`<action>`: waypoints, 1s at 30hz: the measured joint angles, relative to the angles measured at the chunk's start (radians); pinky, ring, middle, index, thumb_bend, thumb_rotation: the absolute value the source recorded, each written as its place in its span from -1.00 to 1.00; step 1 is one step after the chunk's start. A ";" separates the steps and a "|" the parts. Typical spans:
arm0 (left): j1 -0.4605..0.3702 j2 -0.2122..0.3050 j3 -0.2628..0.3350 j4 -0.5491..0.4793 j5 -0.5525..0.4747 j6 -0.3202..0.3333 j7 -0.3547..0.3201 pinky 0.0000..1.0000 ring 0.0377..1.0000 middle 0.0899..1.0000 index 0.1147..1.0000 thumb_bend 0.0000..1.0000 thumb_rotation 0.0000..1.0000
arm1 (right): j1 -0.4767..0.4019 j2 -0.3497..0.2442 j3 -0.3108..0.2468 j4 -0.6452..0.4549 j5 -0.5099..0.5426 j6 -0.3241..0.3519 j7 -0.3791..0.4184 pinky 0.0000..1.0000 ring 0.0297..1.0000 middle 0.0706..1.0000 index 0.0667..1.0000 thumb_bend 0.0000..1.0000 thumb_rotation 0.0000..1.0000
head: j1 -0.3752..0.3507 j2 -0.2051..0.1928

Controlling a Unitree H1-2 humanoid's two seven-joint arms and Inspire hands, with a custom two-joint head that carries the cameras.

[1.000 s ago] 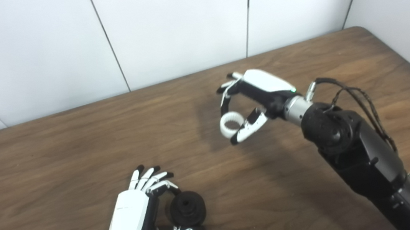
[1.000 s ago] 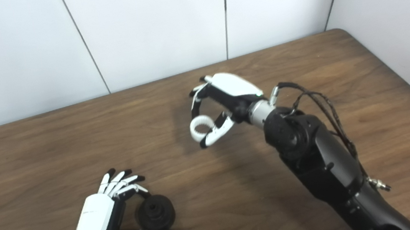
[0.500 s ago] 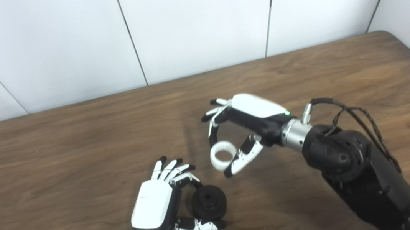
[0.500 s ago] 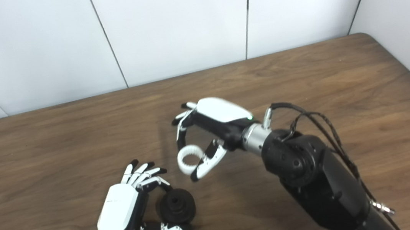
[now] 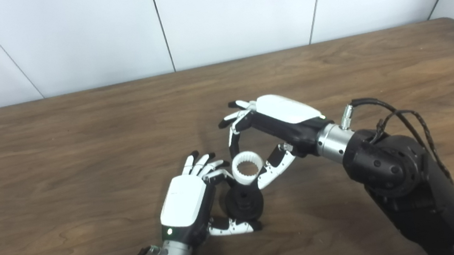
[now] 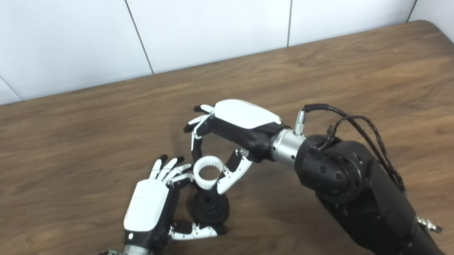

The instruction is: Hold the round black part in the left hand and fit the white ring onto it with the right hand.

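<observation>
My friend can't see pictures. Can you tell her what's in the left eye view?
The right robot hand holds a white ring just above a round black part, which the left robot hand grips low over a brown wooden table. The ring is not on the black part yet. White wall panels stand behind the table.

The left hand (image 5: 185, 207) is sitting low on the table (image 5: 64, 163), with the round part (image 5: 244, 204) standing just to its right, between its thumb and fingers. The ring (image 5: 247, 172) is hanging right above that part, pinched in the right hand (image 5: 279, 132), which is reaching in from the far right.
</observation>
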 measured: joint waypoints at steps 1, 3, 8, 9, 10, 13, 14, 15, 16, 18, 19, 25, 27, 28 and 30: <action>-0.001 -0.001 -0.001 0.000 0.000 0.001 0.000 1.00 0.81 0.56 -0.16 0.05 -0.90 | 0.001 0.000 0.001 0.000 0.002 0.000 0.004 1.00 1.00 0.70 -0.10 0.04 -0.74 | 0.002 0.006; -0.002 -0.002 -0.003 0.000 0.000 0.002 0.000 1.00 0.81 0.56 -0.16 0.05 -0.90 | 0.004 0.000 0.000 0.000 0.006 0.000 0.012 1.00 1.00 0.70 -0.10 0.04 -0.74 | 0.003 0.009; -0.005 -0.006 -0.007 0.002 0.000 0.005 -0.001 1.00 0.80 0.56 -0.16 0.05 -0.90 | 0.012 0.000 0.000 0.004 0.010 0.000 0.023 1.00 1.00 0.70 -0.10 0.04 -0.74 | 0.009 0.029; -0.005 -0.006 -0.008 0.002 0.000 0.007 -0.002 1.00 0.80 0.56 -0.16 0.05 -0.90 | 0.012 0.000 0.000 0.004 0.011 0.000 0.023 1.00 1.00 0.70 -0.11 0.04 -0.74 | 0.011 0.035; -0.005 -0.007 -0.009 0.002 0.000 0.008 -0.003 1.00 0.80 0.56 -0.16 0.05 -0.90 | 0.012 0.000 0.000 0.005 0.011 0.000 0.023 1.00 1.00 0.70 -0.11 0.04 -0.74 | 0.012 0.041; -0.007 -0.009 -0.012 0.002 0.000 0.014 -0.004 1.00 0.80 0.56 -0.16 0.05 -0.90 | 0.012 0.000 0.000 0.008 0.015 0.000 0.023 1.00 1.00 0.70 -0.11 0.04 -0.74 | 0.015 0.049; -0.007 -0.009 -0.012 0.002 0.000 0.016 -0.005 1.00 0.81 0.57 -0.16 0.05 -0.90 | 0.012 0.000 0.001 0.008 0.016 -0.001 0.023 1.00 1.00 0.70 -0.11 0.04 -0.74 | 0.015 0.052; -0.007 -0.010 -0.012 0.002 0.000 0.020 -0.006 1.00 0.81 0.57 -0.16 0.05 -0.90 | 0.012 0.000 0.002 0.008 0.018 -0.001 0.023 1.00 1.00 0.70 -0.11 0.04 -0.74 | 0.015 0.052; -0.007 -0.011 -0.013 0.002 -0.001 0.025 -0.007 1.00 0.81 0.57 -0.16 0.05 -0.90 | 0.012 0.000 0.004 0.009 0.018 -0.001 0.023 1.00 1.00 0.70 -0.11 0.04 -0.74 | 0.015 0.052; -0.008 -0.013 -0.014 0.001 -0.001 0.032 -0.007 1.00 0.80 0.56 -0.16 0.05 -0.90 | 0.012 0.000 0.008 0.010 0.019 -0.001 0.023 1.00 1.00 0.70 -0.11 0.04 -0.74 | 0.015 0.057; -0.008 -0.014 -0.015 0.002 -0.001 0.035 -0.006 1.00 0.80 0.56 -0.16 0.05 -0.90 | 0.013 0.000 0.010 0.010 0.019 -0.001 0.023 1.00 1.00 0.69 -0.11 0.04 -0.74 | 0.015 0.057; -0.011 -0.014 -0.022 0.001 -0.001 0.038 -0.008 1.00 0.81 0.57 -0.16 0.05 -0.89 | 0.026 0.000 0.018 0.015 0.020 -0.001 0.023 1.00 1.00 0.69 -0.11 0.04 -0.74 | 0.015 0.069; -0.012 -0.013 -0.022 0.001 -0.001 0.038 -0.008 1.00 0.81 0.57 -0.16 0.05 -0.89 | 0.033 0.000 0.021 0.019 0.022 -0.001 0.022 1.00 1.00 0.69 -0.11 0.04 -0.74 | 0.015 0.069; -0.012 -0.013 -0.022 0.001 -0.001 0.038 -0.008 1.00 0.81 0.57 -0.16 0.05 -0.89 | 0.034 0.000 0.022 0.021 0.023 -0.001 0.022 1.00 1.00 0.69 -0.11 0.04 -0.74 | 0.015 0.069; -0.013 -0.013 -0.022 0.001 -0.001 0.039 -0.009 1.00 0.80 0.56 -0.16 0.05 -0.89 | 0.035 0.000 0.023 0.024 0.023 -0.001 0.022 1.00 1.00 0.69 -0.11 0.04 -0.74 | 0.015 0.069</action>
